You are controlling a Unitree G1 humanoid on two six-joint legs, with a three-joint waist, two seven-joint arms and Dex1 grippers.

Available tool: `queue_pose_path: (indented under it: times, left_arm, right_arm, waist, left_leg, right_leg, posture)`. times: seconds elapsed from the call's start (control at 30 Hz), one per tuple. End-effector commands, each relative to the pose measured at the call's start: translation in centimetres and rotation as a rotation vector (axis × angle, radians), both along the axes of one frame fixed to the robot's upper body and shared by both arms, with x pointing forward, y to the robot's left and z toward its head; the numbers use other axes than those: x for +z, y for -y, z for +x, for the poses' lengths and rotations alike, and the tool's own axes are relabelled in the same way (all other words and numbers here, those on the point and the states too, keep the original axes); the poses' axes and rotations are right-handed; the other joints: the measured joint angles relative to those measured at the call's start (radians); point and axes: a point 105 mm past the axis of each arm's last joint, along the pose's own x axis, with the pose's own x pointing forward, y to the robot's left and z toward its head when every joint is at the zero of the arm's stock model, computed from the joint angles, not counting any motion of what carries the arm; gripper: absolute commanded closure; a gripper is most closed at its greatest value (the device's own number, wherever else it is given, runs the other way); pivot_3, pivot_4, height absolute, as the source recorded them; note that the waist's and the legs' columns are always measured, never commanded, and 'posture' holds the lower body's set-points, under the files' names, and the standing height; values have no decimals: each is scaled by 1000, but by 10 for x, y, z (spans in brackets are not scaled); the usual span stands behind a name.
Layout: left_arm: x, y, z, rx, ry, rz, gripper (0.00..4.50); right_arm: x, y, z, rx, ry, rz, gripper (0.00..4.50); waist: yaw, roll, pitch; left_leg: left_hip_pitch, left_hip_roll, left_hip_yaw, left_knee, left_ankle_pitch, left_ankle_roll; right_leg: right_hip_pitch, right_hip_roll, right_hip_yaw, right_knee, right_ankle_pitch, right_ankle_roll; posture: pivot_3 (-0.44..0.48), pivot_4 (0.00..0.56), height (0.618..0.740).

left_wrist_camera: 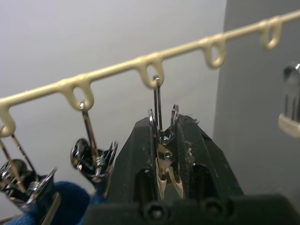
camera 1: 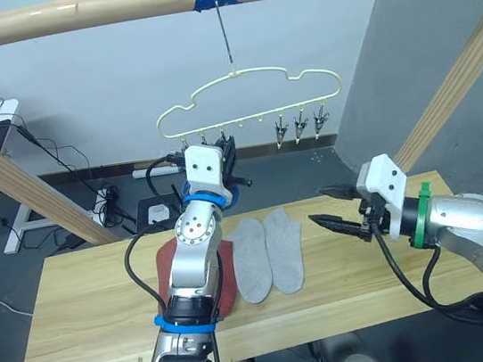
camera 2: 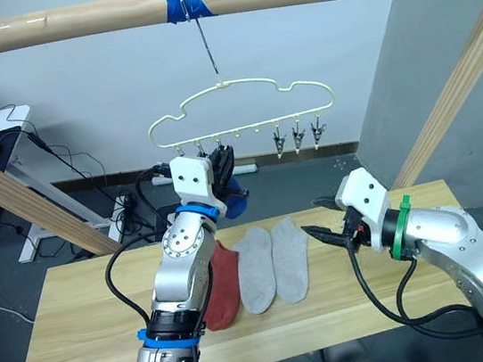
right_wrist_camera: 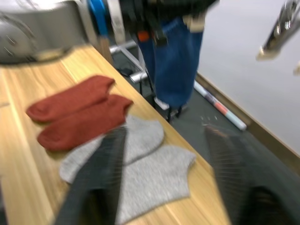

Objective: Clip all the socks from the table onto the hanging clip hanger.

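Two rust-red knit ankle socks [right_wrist_camera: 77,112] and two light grey ones [camera 2: 274,263] lie side by side on the light wooden counter [camera 1: 81,320]. At twelve o'clock above them, the left claw [left_wrist_camera: 164,164] is clamped on a small metal clip [left_wrist_camera: 162,152] of the pale yellow wavy wire hanger [camera 1: 248,99], a blue sock [right_wrist_camera: 176,61] hanging beside. At three o'clock, the right claw [camera 1: 328,207] hovers, fingers apart.

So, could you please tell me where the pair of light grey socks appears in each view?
Left eye view: grey socks mid-table, between both arms.
Right eye view: same pair, beside a rust-red sock.
Left wrist view: clips and hanger bar; no socks on the table here.
Right wrist view: beyond the fingers.
Shared landmark: the rust-red sock.
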Motion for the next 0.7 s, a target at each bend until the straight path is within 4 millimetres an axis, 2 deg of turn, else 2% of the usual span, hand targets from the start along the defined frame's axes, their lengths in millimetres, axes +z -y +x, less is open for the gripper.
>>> queue_pose_path:
  times: [0.03, 0.07, 0.23, 0.4, 0.53, 0.7]
  left_arm:
    - [20, 2, -10, -72, 57, -32, 4208]
    - [22, 2, -12, -89, 55, -32, 4208]
    - [27, -2, -15, -141, 43, -13, 4208]
    - [26, -5, -15, -151, 25, 8, 4208]
    - [24, -5, -16, -157, 11, 17, 4208]
    - [23, -6, -16, -157, 0, 27, 4208]
  right_arm:
    - [-20, -10, 6, -78, -1, -33, 344]
    - [-29, -14, 13, -136, -2, -37, 17]
    - [-62, -31, 41, -332, 33, -67, 0]
    - [-81, -42, 74, -579, 17, 15, 0]
    - [-97, -57, 86, -666, -30, 64, 0]
    - [-125, -70, 89, -733, -158, 110, 0]
  waist:
    - [-3, 0, 0]
    - [-3, 0, 0]
    - [-3, 0, 0]
    - [-3, 0, 0]
    - [-4, 0, 0]
    - [-4, 0, 0]
  left_leg:
    - [0, 0, 0, 0, 0, 0]
    - [0, 0, 0, 0, 0, 0]
    - [0, 1, -2, 0, 0, 0]
    - [0, 1, -2, 0, 0, 0]
    - [0, 1, -3, 0, 0, 0]
    - [0, 1, -3, 0, 0, 0]
  right_leg:
    - [0, 0, 0, 0, 0, 0]
    - [-1, 0, 0, 0, 0, 0]
    - [-2, 0, 1, 2, 0, 0]
    - [-2, -1, 1, 1, 0, 0]
    - [-2, -1, 1, 1, 0, 0]
    - [-2, -2, 1, 1, 0, 0]
  posture:
    - [-263, 207, 740]
    - [-263, 208, 740]
    - [-247, 210, 740]
    - [-237, 213, 740]
    - [-227, 214, 740]
    - [-221, 213, 740]
